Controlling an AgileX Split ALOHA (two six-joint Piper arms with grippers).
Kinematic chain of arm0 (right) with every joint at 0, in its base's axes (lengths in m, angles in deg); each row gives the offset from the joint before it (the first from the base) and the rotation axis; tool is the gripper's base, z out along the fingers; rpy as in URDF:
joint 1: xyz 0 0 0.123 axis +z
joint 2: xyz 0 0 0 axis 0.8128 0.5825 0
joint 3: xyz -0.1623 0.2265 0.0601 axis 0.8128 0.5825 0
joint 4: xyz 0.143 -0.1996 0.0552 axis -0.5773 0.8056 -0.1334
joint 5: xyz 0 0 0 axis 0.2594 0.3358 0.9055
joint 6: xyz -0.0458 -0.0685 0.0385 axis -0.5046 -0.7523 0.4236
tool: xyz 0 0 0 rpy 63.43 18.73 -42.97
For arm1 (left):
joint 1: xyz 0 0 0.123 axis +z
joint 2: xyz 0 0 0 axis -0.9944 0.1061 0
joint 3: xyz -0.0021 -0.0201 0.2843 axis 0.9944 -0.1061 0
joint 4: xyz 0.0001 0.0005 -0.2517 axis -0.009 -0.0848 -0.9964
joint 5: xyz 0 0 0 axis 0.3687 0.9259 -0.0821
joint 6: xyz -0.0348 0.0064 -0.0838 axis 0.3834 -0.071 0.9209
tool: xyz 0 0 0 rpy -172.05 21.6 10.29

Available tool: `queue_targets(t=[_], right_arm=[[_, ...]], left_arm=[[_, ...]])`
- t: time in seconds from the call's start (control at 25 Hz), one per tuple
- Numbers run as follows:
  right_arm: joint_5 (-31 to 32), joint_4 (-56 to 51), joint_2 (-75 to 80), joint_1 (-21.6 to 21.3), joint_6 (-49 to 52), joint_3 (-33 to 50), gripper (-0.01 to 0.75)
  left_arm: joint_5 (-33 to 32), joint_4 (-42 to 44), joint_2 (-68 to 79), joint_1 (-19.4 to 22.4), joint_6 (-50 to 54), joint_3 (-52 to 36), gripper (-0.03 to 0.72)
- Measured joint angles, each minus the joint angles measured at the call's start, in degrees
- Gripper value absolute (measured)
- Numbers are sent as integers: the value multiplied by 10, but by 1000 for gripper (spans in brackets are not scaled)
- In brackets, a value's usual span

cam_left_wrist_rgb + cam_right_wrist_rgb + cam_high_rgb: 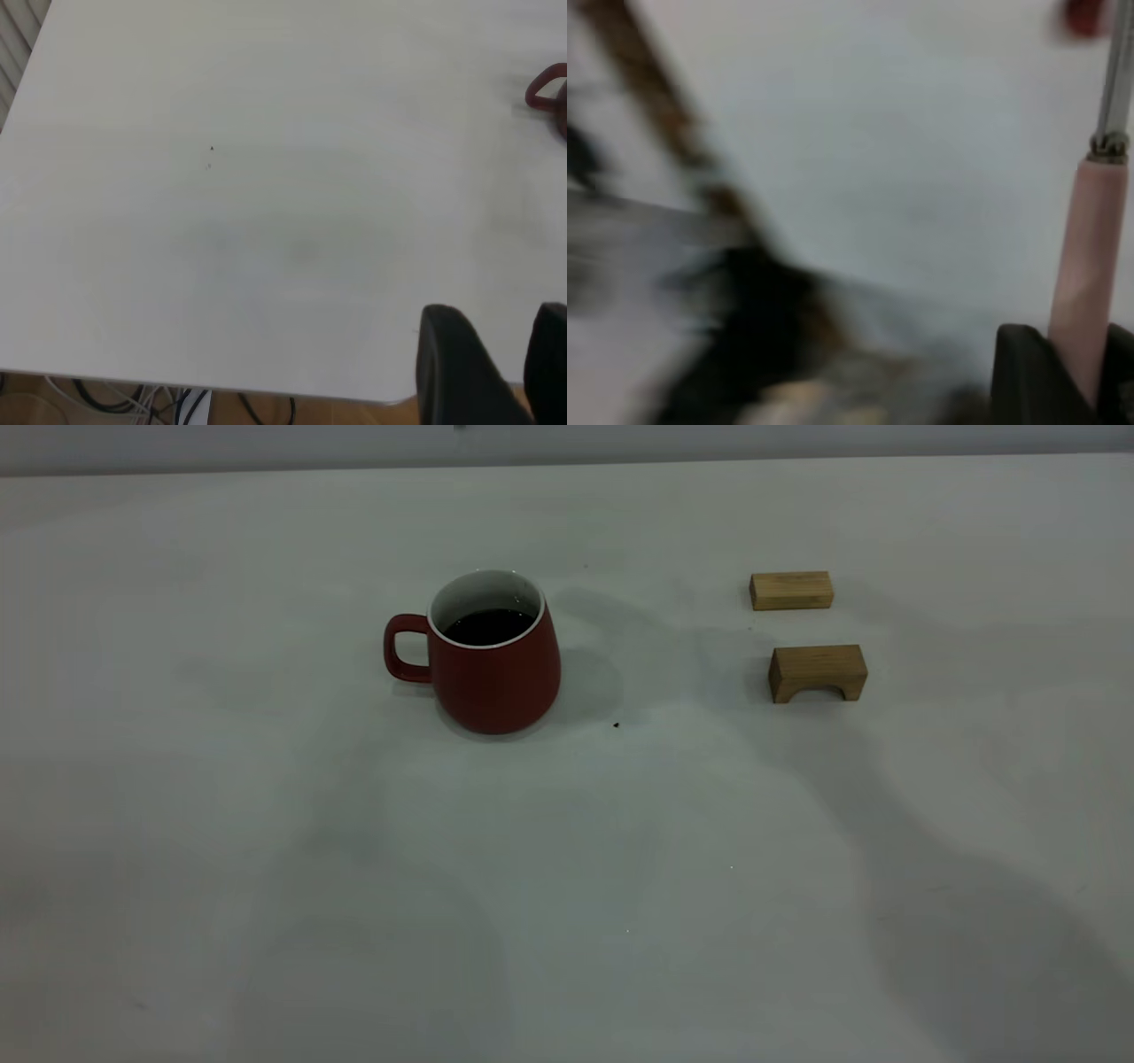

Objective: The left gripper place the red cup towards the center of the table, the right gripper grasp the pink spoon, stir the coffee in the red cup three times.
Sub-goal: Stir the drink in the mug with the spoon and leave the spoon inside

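Right wrist view showed the right claw (1081, 372) clamped on the pink spoon (1090, 257), while the left claw (500, 367) hung apart over the worktop (266, 221), red cup (492, 655) upright at centre frame.

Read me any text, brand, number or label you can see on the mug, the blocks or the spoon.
None can be read.
Dark red ceramic mug: plain, no print.
Two tan wooden blocks: bare wood.
Pale pink spoon handle: no marking visible, though that view is blurred.
Off-white table: only tiny dark specks.
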Motion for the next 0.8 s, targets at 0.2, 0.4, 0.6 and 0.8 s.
queue_targets(t=[0.2, 0.4, 0.6, 0.8], right_arm=[[-8, -82, 14, 8, 249, 0, 133], [-28, -119, 35, 24, 361, 0, 133], [-40, -167, 70, 32, 369, 0, 133], [-67, -193, 109, 33, 369, 0, 133]], left_arm=[[0, 0, 0, 0, 0, 0, 265], [0, 0, 0, 0, 0, 0, 265], [0, 0, 0, 0, -1, 0, 264], [0, 0, 0, 0, -1, 0, 264]])
